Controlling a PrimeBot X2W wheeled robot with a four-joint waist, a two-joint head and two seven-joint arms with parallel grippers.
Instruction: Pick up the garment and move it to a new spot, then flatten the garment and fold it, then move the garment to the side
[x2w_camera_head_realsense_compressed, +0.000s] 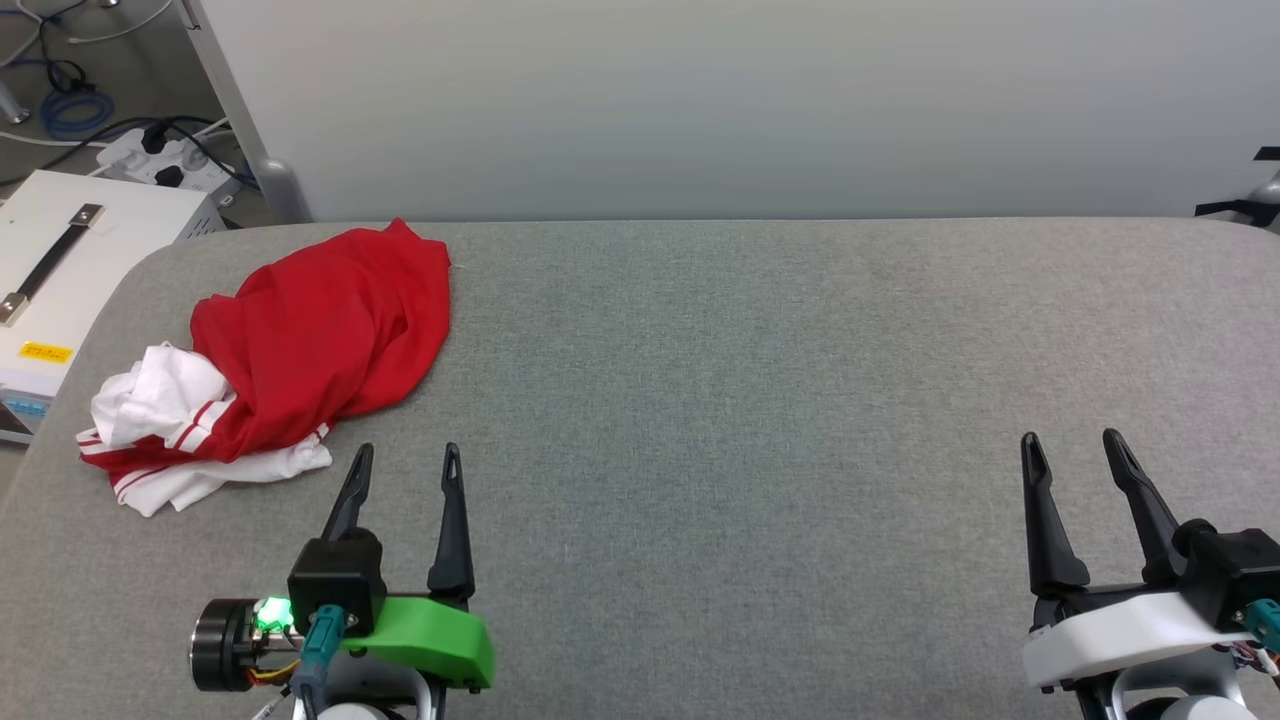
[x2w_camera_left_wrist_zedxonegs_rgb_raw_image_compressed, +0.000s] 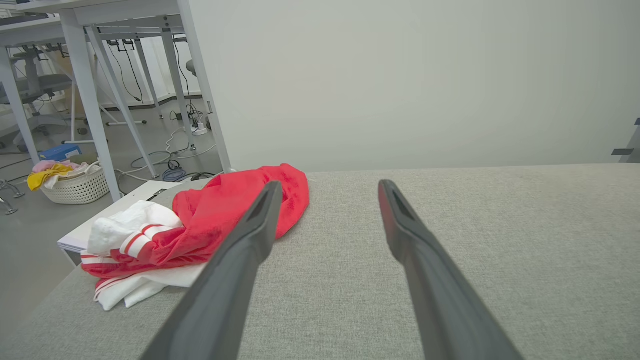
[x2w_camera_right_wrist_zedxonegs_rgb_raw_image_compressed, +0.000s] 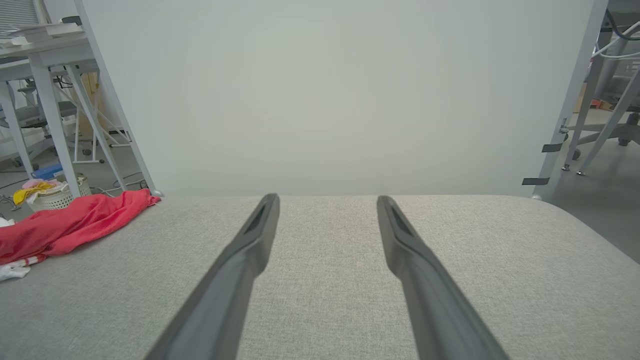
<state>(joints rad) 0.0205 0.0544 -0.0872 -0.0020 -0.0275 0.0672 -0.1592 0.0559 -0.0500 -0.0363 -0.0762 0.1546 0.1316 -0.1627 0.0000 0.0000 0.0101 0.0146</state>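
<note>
So we're at step one, and the pick-up has not yet begun. At the far left of the grey table (x2w_camera_head_realsense_compressed: 760, 380) the garment (x2w_camera_head_realsense_compressed: 330, 330) lies in a crumpled heap. Its red body is toward the far edge, and the white sleeves with striped trim are bunched at its near-left side, close to the table's left edge. Nothing touches it.

Just near-right of the heap, our left gripper (x2w_camera_head_realsense_compressed: 408, 452) hovers over the table with fingers pointing far, jaws wide apart and empty. In the left wrist view the garment (x2w_camera_left_wrist_zedxonegs_rgb_raw_image_compressed: 215, 220) sits left of the fingers, partly behind one of them, not between them. Well apart on the near right, our right gripper (x2w_camera_head_realsense_compressed: 1070, 438) sits in the same pose, jaws spread and empty, aimed at the pale panel (x2w_camera_head_realsense_compressed: 700, 100).

Next move, as we judge it: the left arm shifts left and slightly far, drops onto the red bulk and pinches a thick fold so the heap lifts as one. The right arm would have to cross most of the table to help. We'd watch the sleeves near the edge, since they could slide off.
</note>
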